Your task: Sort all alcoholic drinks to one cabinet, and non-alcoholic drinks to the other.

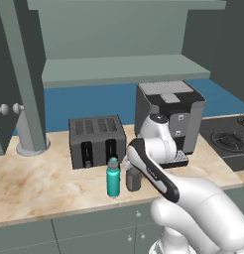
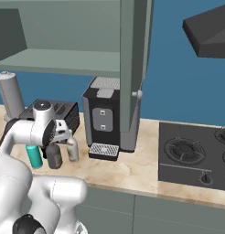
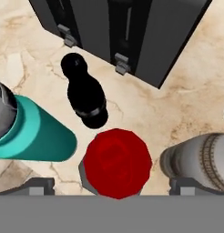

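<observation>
My fingers [image 3: 111,184] stand fully open and empty, pointing straight down. The red cap [image 3: 117,162] of the grey bottle [image 1: 132,179] lies directly below, centred between them, its long axis upright and in line with my approach. The bottle stands on the marbled countertop [image 3: 196,109]. Beside it stand the smooth teal flask [image 3: 34,136], the glossy black bottle [image 3: 85,94] and the cream bottle [image 3: 198,159]. The ribbed toaster [image 3: 132,32] stands beyond.
</observation>
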### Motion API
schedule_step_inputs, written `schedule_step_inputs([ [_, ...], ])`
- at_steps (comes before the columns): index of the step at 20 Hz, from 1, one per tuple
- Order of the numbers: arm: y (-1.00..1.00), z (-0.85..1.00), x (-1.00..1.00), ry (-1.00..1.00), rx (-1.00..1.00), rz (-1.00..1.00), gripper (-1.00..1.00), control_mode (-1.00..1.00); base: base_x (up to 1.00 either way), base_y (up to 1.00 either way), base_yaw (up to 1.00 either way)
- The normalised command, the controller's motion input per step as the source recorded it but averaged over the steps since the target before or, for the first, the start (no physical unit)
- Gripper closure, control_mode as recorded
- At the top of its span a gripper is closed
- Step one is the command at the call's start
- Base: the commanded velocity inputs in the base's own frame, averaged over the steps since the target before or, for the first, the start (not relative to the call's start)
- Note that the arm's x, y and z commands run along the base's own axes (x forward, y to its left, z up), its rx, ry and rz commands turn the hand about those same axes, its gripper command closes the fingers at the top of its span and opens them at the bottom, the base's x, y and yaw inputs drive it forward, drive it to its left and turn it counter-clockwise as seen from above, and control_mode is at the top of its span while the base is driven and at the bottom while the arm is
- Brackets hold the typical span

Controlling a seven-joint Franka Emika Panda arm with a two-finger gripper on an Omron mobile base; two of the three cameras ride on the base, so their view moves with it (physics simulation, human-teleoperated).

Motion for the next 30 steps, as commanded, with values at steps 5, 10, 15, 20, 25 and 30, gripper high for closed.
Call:
schedule_step_inputs([
  [5, 0.01, -0.11, 0.21, 0.0, 0.0, -0.07, -1.0, -1.0, 0.0, 0.0, 0.0],
  [10, 0.0, -0.1, 0.07, 0.0, 0.0, -0.05, -1.0, -1.0, 0.0, 0.0, 0.0],
  [15, 0.0, -0.04, -0.04, -0.04, 0.0, -0.01, -1.0, -1.0, 0.0, 0.0, 0.0],
  [20, 0.0, 0.0, -0.11, -0.12, 0.02, -0.01, -1.0, -1.0, 0.0, 0.0, 0.0],
  [25, 0.0, 0.0, -0.1, -0.13, 0.03, -0.01, -1.0, -1.0, 0.0, 0.0, 0.0],
  [30, 0.0, -0.01, -0.04, -0.18, 0.04, -0.02, -1.0, -1.0, 0.0, 0.0, 0.0],
])
